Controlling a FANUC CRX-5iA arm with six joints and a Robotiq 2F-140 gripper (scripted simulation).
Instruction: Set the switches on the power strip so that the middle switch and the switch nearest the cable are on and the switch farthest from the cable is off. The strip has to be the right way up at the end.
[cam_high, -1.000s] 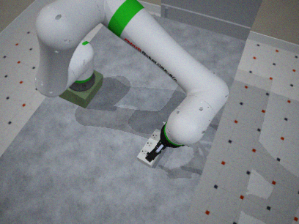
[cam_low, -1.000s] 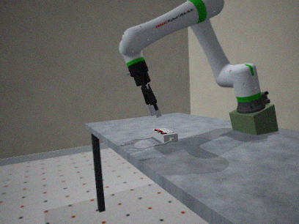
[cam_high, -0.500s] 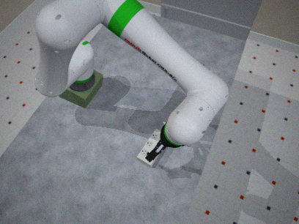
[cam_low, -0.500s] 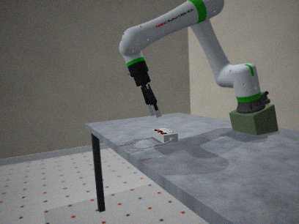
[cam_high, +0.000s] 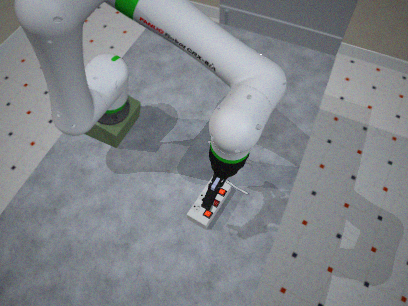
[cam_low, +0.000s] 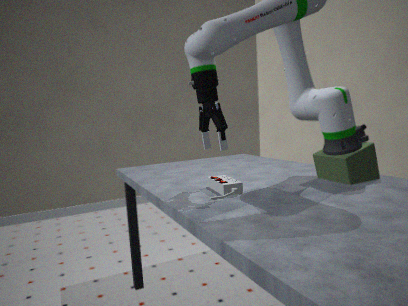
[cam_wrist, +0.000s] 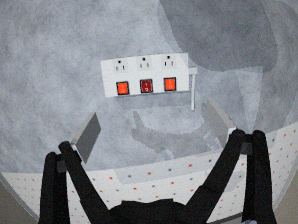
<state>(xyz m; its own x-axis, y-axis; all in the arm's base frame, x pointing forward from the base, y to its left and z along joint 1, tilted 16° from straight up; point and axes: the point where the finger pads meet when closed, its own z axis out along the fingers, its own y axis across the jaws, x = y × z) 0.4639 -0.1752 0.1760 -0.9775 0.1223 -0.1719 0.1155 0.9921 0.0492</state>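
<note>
A white power strip (cam_wrist: 145, 75) lies flat on the grey table with its switch side up. It also shows in the top view (cam_high: 211, 206) and the exterior view (cam_low: 225, 184). Of its three red rocker switches (cam_wrist: 145, 86), only the outer two glow. A short white cable stub (cam_wrist: 193, 92) leaves its right end in the wrist view. My gripper (cam_low: 214, 141) hangs well above the strip, fingers pointing down, open and empty. In the top view the gripper (cam_high: 214, 192) covers part of the strip.
The arm's green base block (cam_low: 346, 164) stands at the far right of the table. The table's edge (cam_low: 165, 200) runs close to the strip, with the dotted floor below. A table leg (cam_low: 133, 235) stands at the near corner.
</note>
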